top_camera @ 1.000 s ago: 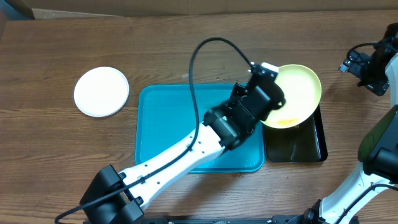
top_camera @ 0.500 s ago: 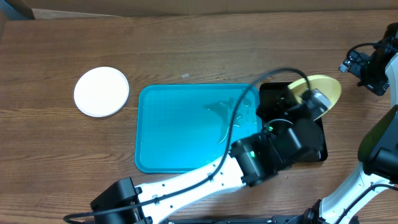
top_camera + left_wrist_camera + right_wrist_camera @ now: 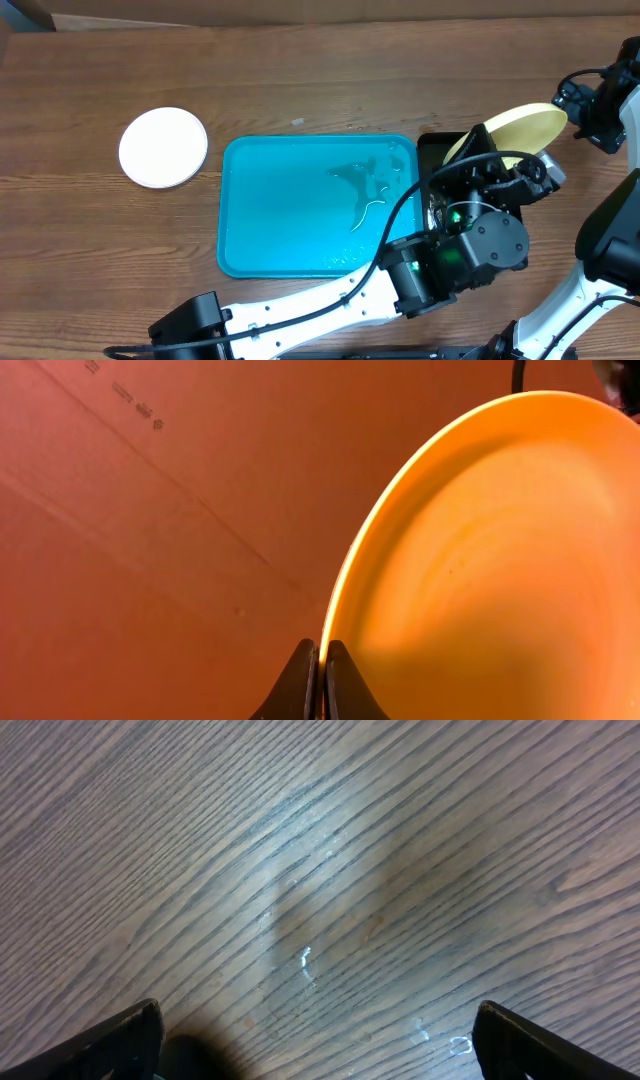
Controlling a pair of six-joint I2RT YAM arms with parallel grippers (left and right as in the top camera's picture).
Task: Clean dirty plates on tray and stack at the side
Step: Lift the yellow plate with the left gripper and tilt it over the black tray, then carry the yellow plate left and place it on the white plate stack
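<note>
My left gripper (image 3: 321, 660) is shut on the rim of the pale yellow plate (image 3: 480, 560), which it holds tilted on edge above the black tray (image 3: 432, 150); the plate also shows in the overhead view (image 3: 510, 130). The turquoise tray (image 3: 290, 210) lies mid-table with water streaks and no plates on it. A white plate (image 3: 163, 147) lies on the table to its left. My right gripper (image 3: 318, 1040) is open and empty over bare wood, at the far right edge of the overhead view (image 3: 590, 105). A third plate is not in view.
The black tray sits right against the turquoise tray's right side, mostly hidden by my left arm (image 3: 450, 250). Small water drops (image 3: 305, 960) dot the wood under my right gripper. A cardboard wall (image 3: 150, 510) stands behind the table.
My left gripper has swung right from the turquoise tray with the yellow plate, turning it from nearly flat to on edge above the black tray. The right arm has not moved.
</note>
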